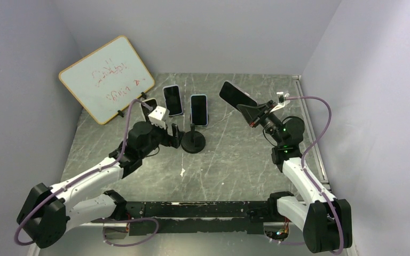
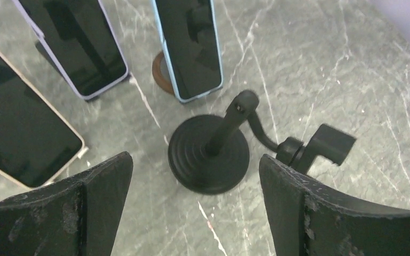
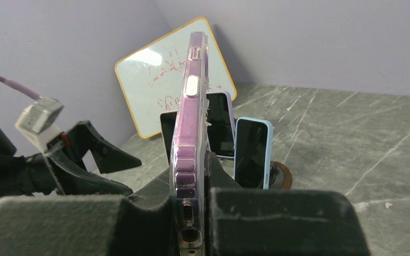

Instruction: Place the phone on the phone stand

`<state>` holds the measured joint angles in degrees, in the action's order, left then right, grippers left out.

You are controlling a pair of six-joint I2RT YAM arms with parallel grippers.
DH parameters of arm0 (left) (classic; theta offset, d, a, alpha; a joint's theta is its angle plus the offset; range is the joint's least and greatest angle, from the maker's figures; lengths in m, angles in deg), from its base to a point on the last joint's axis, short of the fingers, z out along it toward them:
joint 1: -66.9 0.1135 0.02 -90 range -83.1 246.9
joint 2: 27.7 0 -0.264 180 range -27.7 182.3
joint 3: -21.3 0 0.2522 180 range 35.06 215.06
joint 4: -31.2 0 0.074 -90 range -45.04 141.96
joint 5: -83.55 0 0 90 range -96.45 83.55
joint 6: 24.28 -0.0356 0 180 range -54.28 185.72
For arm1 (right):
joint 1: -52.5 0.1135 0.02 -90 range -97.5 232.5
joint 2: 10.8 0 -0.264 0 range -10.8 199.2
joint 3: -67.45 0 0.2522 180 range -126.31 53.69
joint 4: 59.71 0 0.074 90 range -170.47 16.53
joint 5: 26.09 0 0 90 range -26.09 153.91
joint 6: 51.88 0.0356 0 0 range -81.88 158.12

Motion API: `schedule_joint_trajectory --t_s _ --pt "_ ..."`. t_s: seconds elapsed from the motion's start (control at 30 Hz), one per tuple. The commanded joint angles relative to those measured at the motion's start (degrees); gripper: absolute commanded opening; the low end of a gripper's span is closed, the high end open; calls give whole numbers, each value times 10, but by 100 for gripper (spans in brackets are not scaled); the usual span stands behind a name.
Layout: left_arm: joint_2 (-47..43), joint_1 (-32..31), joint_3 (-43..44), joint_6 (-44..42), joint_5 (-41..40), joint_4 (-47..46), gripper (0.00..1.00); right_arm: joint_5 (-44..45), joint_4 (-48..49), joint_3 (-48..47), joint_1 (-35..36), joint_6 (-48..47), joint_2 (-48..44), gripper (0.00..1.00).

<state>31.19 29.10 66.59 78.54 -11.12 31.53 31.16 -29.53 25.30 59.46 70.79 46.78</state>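
Top external: whiteboard scrawl illegible; right hand grips phone.

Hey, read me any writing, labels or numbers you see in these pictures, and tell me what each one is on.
On the whiteboard: two lines of red handwriting, too blurred to read.
On the purple-cased phone: no readable text.
On the blue-cased phone, lilac-cased phone and cream-cased phone: dark screens, no text.
On the phone stand: no markings visible.
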Motion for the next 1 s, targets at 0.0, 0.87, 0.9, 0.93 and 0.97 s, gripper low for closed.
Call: schedule_joint_trajectory --t_s 0.0,0.87,0.9,0.93,0.97 --pt "16 12 -35 50 27 0 91 -1 56 -16 6 -4 -13 0" --pt "446 70 -68 16 304 -630 81 -126 89 -43 35 7 40 0" --pt "447 72 -64 15 311 -631 81 -128 88 -45 35 7 42 0" --pt "449 72 -62 14 312 -632 81 -129 88 -46 35 8 44 0" --pt "451 72 -60 11 312 -633 81 -130 91 -46 35 9 46 0"
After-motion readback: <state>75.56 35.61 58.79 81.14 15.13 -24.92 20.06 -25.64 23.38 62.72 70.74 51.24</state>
